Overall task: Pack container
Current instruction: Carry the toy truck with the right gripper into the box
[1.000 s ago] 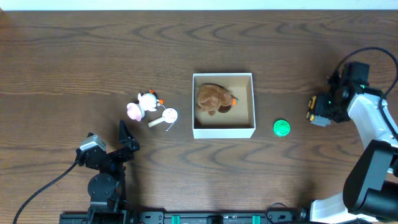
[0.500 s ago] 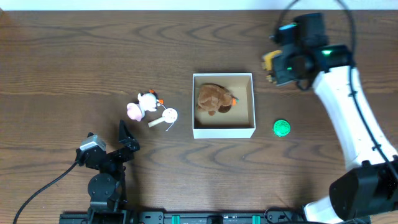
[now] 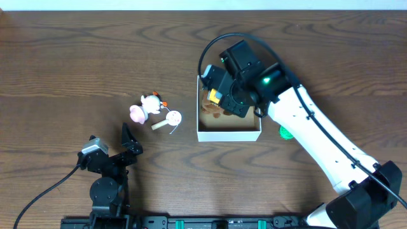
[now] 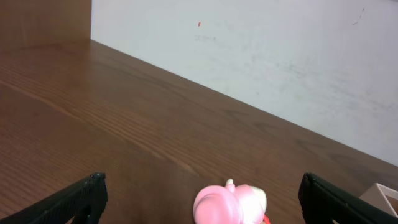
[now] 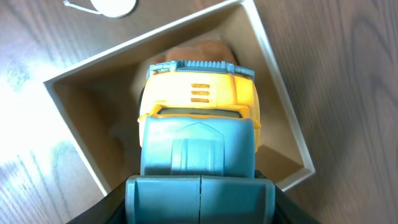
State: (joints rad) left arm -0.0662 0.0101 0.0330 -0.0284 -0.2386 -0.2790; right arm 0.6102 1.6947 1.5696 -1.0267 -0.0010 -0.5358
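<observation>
While the square white-walled cardboard container at mid-table holds a brown plush toy, the right gripper grips a yellow-and-blue toy vehicle above it. Left of it lie an unpacked pink-and-white figure and white disc, and right of it a green disc. The left gripper rests empty, fingers spread wide.

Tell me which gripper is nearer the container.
Right. The right gripper hangs over the container, holding a yellow toy vehicle; the left gripper sits apart, beyond its left wall.

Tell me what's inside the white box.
A brown plush toy lies in the container, mostly covered by the yellow and blue toy that the right hand holds over it. The floor beneath them is hidden.
</observation>
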